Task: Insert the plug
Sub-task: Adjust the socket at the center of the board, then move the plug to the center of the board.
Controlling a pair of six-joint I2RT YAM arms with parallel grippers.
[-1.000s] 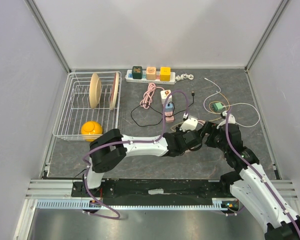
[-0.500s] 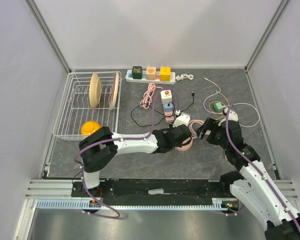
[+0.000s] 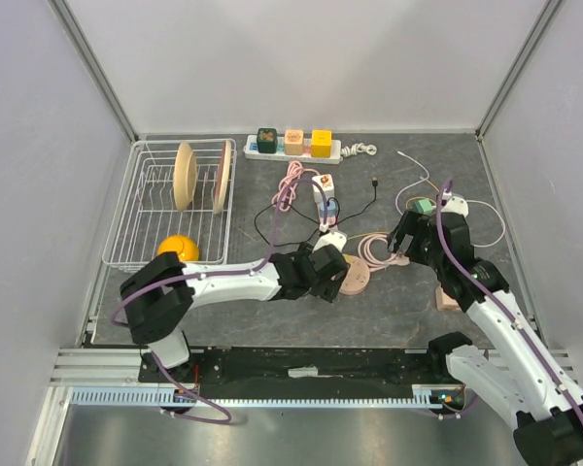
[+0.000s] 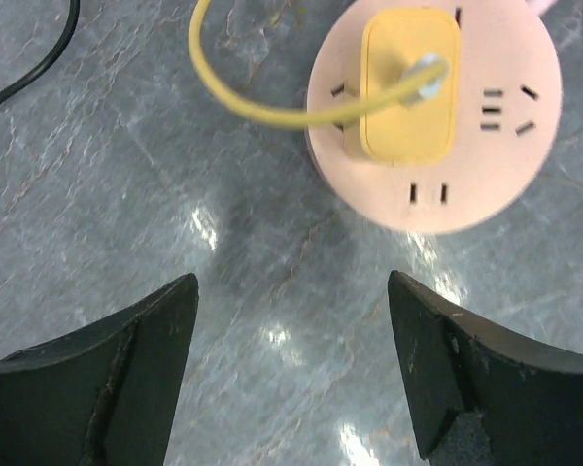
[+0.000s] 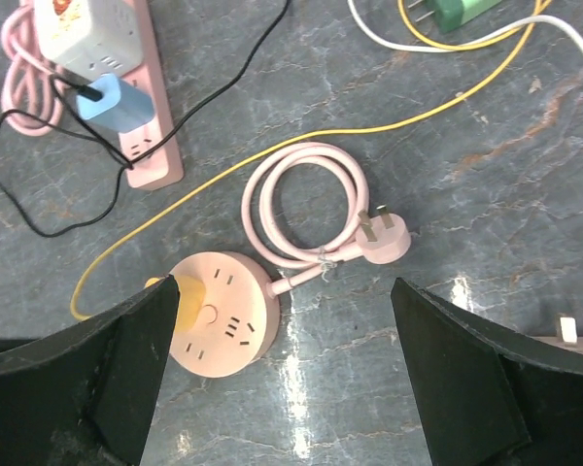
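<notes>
Left gripper (image 4: 291,291) spread wide, nothing held, low over the grey marbled table (image 4: 126,175). At 1 o'clock from it, flat yellow rectangular plug (image 4: 408,83) sitting flush on the round pink plastic socket hub (image 4: 476,184), thin yellow cable (image 4: 262,115) curving away toward 10 o'clock. Right gripper (image 5: 284,291) likewise wide apart and empty, with coiled pink cord (image 5: 306,209) at 12 o'clock.

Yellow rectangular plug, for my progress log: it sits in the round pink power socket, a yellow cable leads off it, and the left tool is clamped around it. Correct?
Not clamped: the left wrist view shows the left tool open, not touching the yellow rectangular plug. It does sit in the round pink power socket, a yellow cable leading off it.
</notes>
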